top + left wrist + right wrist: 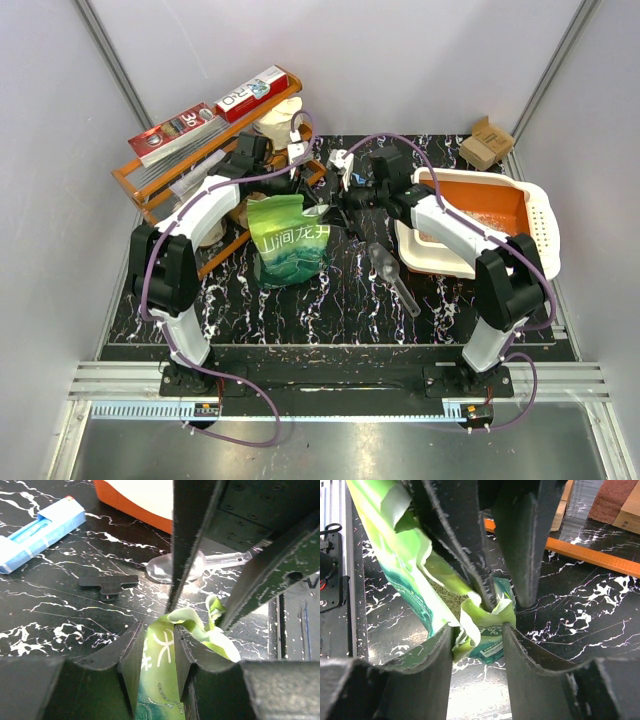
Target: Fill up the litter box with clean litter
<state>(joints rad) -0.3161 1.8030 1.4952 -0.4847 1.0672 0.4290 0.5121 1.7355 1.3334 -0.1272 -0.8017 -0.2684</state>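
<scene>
While left pincer [157, 655] pinches and part-open right pincer [477, 645] straddles green pouch [290, 245], white characters on front

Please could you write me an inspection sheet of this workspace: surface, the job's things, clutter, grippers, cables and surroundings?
Surface: black table with white veining.
Job's things: litter box far right, orange inside, pale layer at its near end; clean litter shows as granules inside the mouth of the green pouch, upright mid-table.
Clutter: clear scoop, black clip, blue-white pack, cardboard box, orange rack bearing red boxes.
Grippers: left gripper shut on the pouch's top edge, right gripper part open around it.
Cables: purple cables run along both arms; one loops past the near edge.
Surroundings: pale walls, metal rail in front.
</scene>
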